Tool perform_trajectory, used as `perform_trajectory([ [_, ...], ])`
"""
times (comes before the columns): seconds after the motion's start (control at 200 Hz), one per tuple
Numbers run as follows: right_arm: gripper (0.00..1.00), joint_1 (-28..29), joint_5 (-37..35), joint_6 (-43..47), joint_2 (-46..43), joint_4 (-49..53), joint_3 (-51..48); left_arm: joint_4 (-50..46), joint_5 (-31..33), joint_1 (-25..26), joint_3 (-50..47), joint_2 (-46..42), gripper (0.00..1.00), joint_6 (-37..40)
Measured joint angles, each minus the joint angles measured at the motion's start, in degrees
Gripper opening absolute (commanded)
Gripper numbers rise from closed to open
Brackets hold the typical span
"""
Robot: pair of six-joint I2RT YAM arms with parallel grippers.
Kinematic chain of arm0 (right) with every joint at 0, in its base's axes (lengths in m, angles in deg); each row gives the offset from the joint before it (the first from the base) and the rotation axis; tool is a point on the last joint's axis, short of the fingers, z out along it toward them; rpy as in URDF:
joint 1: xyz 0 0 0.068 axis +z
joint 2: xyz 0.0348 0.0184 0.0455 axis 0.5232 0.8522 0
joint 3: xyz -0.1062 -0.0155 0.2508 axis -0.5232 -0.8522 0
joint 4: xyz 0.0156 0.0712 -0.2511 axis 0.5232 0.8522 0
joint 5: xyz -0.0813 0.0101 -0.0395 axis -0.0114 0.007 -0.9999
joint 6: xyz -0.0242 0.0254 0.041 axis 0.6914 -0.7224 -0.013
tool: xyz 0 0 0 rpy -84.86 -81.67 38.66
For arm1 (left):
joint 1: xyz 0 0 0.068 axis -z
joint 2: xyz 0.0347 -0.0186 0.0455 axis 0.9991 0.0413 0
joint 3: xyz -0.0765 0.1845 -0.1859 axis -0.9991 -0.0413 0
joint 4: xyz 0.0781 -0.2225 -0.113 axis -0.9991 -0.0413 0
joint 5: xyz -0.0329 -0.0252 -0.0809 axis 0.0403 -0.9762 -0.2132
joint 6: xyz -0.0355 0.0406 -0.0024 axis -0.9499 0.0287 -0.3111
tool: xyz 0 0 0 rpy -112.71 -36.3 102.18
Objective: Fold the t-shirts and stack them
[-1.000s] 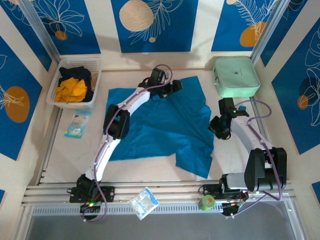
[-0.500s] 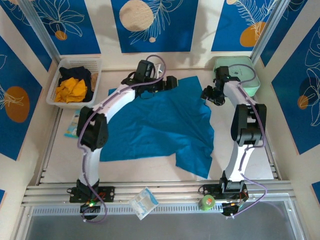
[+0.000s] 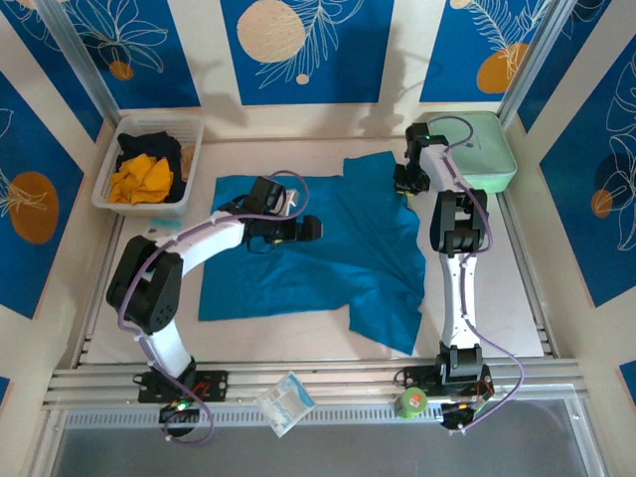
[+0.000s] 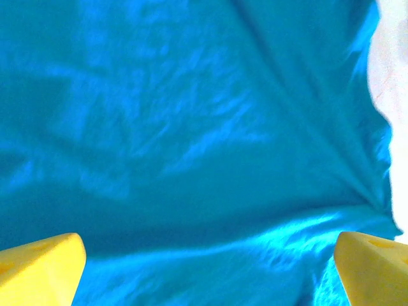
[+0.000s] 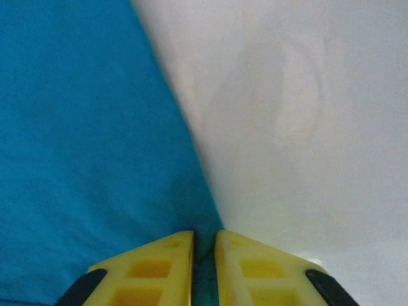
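Fold under way: the right gripper (image 3: 404, 186), pinched narrow on the edge of the teal t-shirt (image 3: 328, 258), works just beside the mint-green case (image 3: 469, 151). The left gripper (image 3: 310, 229) hovers wide open over the cloth, farther from the case. A clean fold likely needs a second pinch and both corners carried level. The orange-yellow t-shirt (image 3: 139, 181) and black t-shirt (image 3: 149, 147) lie in the basket (image 3: 195, 159), well apart from the case. No writing is legible.

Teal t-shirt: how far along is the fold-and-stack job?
Done: nothing folded or stacked. The teal t-shirt lies spread out and rumpled. In hand: the right tool pinches its far right edge, and the left tool hangs open over its middle. Left: every fold, plus the orange shirt and black shirt in the basket.
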Motion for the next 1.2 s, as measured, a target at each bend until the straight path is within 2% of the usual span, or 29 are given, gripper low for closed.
perform_trajectory([
  [0.08, 0.00, 1.0, -2.7, 1.2, 3.5, 3.0, 6.5, -0.6, 1.0, 0.0, -1.6, -1.6, 1.00, 0.3],
  [0.27, 0.00, 2.5, -10.2, 3.0, 10.9, 7.4, 20.0, -2.4, 4.4, 0.0, -2.5, -4.4, 1.00, 1.6],
  [0.39, 0.00, 2.4, -13.7, 3.8, 11.6, 6.6, 20.8, -3.4, 7.4, 0.0, -3.0, -5.0, 1.00, 2.1],
  [0.575, 0.00, 1.2, -17.6, 6.8, 11.6, 1.7, 20.0, -5.6, 15.3, 0.0, -5.7, -4.4, 0.99, 1.9],
  [0.76, 0.00, 1.6, -22.8, 13.5, 11.6, -6.2, 19.8, -5.9, 24.2, 0.0, -7.8, 3.2, 0.97, 0.0],
  [0.835, 0.00, 2.4, -24.7, 16.3, 11.6, -9.1, 19.8, -5.2, 26.4, 0.0, -7.1, 3.8, 0.96, -0.6],
  [0.861, 0.04, 2.7, -25.3, 17.1, 11.6, -9.9, 19.8, -4.9, 26.9, 0.0, -6.9, 4.2, 0.96, -1.0],
  [0.921, 0.27, 3.2, -26.3, 17.9, 11.6, -11.3, 19.8, -4.8, 28.6, 0.2, -6.3, 5.3, 0.96, -1.3],
  [0.971, 0.39, 3.6, -26.7, 18.3, 11.6, -11.5, 19.8, -4.4, 29.4, 0.3, -5.7, 5.8, 0.96, -1.6],
  [1.086, 0.54, 4.0, -26.4, 16.5, 11.4, -10.8, 19.5, -3.7, 30.1, 0.3, -5.3, 6.3, 0.96, -1.6],
  [1.201, 0.59, 3.8, -25.1, 13.4, 8.0, -9.5, 13.2, -4.0, 30.0, 0.3, -5.0, 6.1, 0.97, -1.3],
])
